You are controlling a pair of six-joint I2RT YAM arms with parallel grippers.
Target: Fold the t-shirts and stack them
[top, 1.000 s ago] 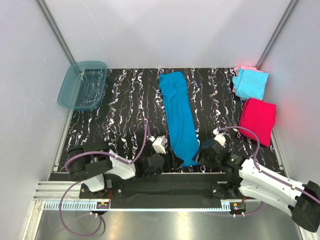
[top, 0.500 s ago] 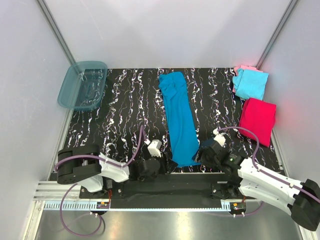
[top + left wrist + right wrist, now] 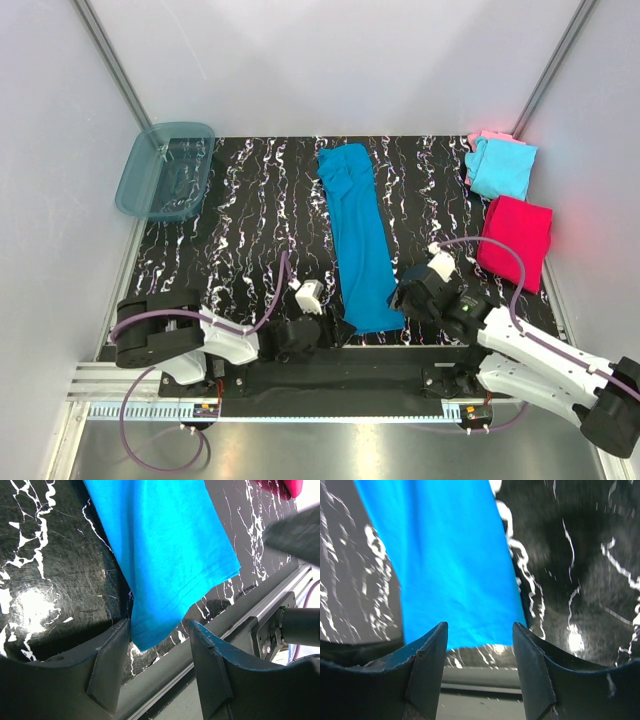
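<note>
Left gripper [image 3: 159, 627] and right gripper [image 3: 479, 626] stand open, empty, shirt [image 3: 360, 240] hem between the left one's jaws, the right one above the shirt: pinch both corners level, together.

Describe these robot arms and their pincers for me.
The left arm and right arm have white shells with black joints. A looping purple cable runs along each. The left gripper and right gripper each have two dark, wedge-shaped fingers.

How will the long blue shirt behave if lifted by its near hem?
Probably floppy: the blue shirt lies flat, with soft wrinkles at its far end. Lifted at two corners, the hem would likely sag between them. Thin cloth, so likely light.
</note>
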